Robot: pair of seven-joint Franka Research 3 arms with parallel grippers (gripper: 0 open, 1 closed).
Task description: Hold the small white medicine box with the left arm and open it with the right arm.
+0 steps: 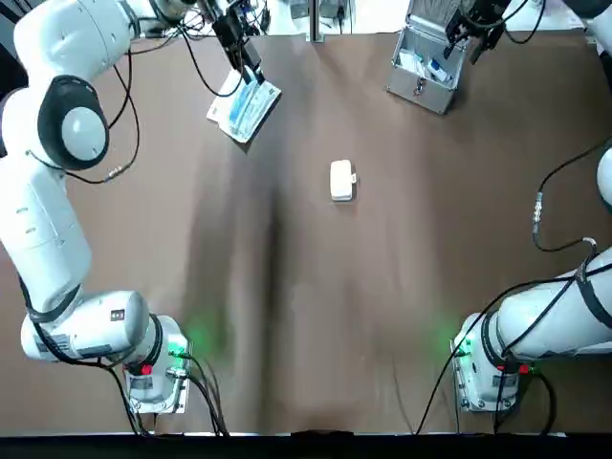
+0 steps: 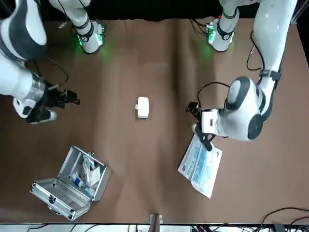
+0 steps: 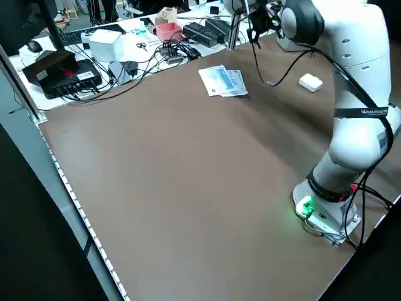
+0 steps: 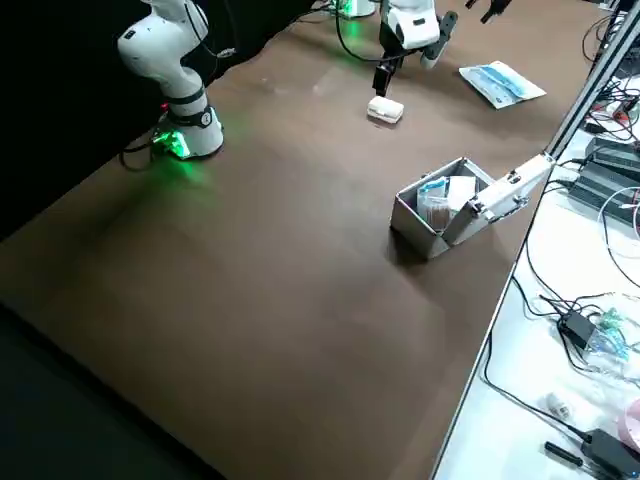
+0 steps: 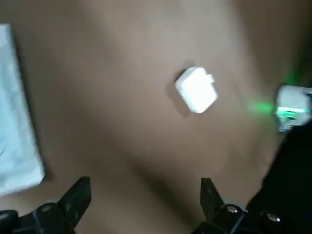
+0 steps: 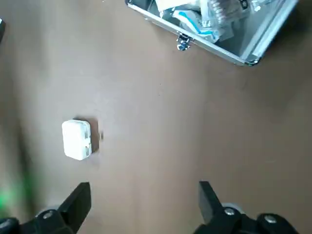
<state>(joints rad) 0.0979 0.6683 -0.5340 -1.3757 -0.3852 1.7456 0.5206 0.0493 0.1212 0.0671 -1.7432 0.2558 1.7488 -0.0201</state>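
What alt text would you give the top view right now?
The small white medicine box lies untouched at mid-table. The left gripper hovers open over a blue-and-white packet far left; the right gripper, open, beside an open metal case.

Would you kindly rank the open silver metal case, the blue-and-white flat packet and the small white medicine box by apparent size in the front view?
1. Largest: the open silver metal case.
2. Next: the blue-and-white flat packet, noticeably smaller.
3. Smallest by far: the small white medicine box.

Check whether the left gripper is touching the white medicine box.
Apart. In the top view, bare table separates the left gripper from the white medicine box.
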